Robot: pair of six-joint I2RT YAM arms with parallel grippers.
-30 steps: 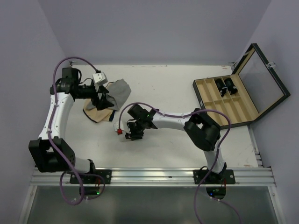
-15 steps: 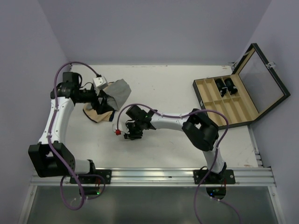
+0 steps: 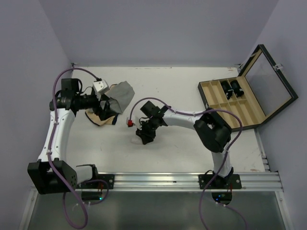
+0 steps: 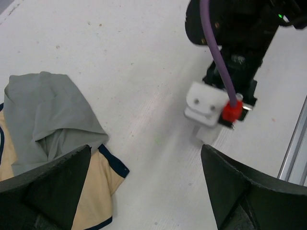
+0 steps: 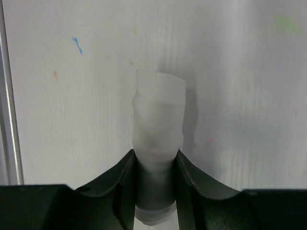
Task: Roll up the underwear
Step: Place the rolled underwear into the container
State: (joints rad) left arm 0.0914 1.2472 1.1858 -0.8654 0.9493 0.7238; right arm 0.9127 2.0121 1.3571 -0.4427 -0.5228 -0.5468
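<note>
I'm seeing bare tabletop (image 3: 182,153) all round the right gripper (image 3: 145,135), which is working left of centre. The near-edge rail (image 3: 158,179) is well apart, and the open wooden case (image 3: 230,108) is sitting at the right edge. Grey cloth (image 3: 123,93) and tan cloth (image 3: 96,117) are lying toward the left rear corner. The left gripper (image 3: 106,111) is hovering there, fingers (image 4: 53,184) spread wide, holding nothing. The right gripper is pinching the underwear (image 5: 158,124), a rolled tube poking past its fingertips.

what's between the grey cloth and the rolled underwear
Just bare table, shown in the left wrist view; the grey cloth and the underwear, pinched in the right tool, lie apart.
</note>
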